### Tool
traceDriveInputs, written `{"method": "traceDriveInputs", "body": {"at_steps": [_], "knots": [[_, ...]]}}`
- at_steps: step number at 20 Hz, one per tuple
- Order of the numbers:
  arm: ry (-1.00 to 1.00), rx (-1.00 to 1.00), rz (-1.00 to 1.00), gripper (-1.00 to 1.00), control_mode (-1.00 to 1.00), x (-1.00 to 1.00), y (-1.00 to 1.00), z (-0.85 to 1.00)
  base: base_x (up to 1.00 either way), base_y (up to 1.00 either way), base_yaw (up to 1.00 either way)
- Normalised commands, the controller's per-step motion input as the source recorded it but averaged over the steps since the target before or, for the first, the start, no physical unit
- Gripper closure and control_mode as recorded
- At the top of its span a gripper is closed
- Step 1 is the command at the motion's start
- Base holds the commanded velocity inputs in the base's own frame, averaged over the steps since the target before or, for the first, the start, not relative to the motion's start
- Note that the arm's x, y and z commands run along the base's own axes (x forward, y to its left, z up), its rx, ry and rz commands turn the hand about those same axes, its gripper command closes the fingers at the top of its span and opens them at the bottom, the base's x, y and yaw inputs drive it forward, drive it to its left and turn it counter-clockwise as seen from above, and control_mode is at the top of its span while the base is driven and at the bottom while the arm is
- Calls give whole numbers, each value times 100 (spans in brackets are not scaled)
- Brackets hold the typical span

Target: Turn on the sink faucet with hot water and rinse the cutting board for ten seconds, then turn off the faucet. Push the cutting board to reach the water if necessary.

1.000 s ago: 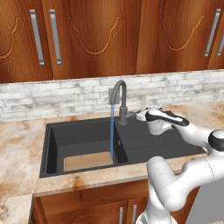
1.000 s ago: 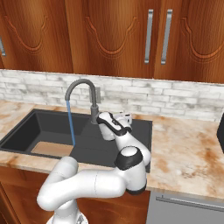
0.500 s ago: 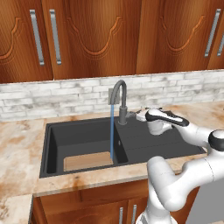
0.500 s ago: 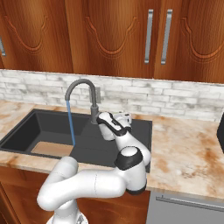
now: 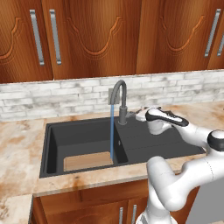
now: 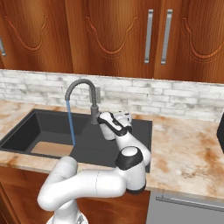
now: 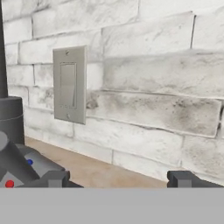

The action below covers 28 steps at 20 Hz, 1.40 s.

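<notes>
Nothing shifted, water [image 5: 112, 131] still hitting cutting board [image 5: 87, 161], open hand [image 7: 118, 178] unmoved beside faucet [image 5: 119, 98]

Even, shadowless rendered light — bright on the brick wall [image 7: 166, 87] ahead of the gripper [image 7: 118, 178], no glare. Base views look soft and slightly coarse — the hand view blurs textures up close, without edge distortion.

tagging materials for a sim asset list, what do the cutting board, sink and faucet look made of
Cutting board: likely wood, light tan with a matte, faintly grained face. Sink: matte black, maybe composite or coated metal; no shine. Faucet: dark grey metal by its look, smooth with a dull sheen.
</notes>
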Motion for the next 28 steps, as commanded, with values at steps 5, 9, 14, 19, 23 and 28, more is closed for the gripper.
{"method": "traceDriveInputs", "body": {"at_steps": [5, 9, 14, 19, 23, 28], "knots": [[0, 0, 0, -100, -100, 4, 47, 26, 0, 0, 0], [-1, -1, 0, -100, -100, 1, 56, 33, 0, 0, 0], [-1, 0, 0, -100, -100, 0, 46, 40, 0, 0, 0], [-2, 0, 0, -100, -100, 0, 47, 47, 0, 0, 0], [-6, -3, 0, -100, -100, 0, 65, 49, 0, 0, 0], [-6, -4, 0, -100, -100, 0, 70, 40, 0, 0, 0]]}}
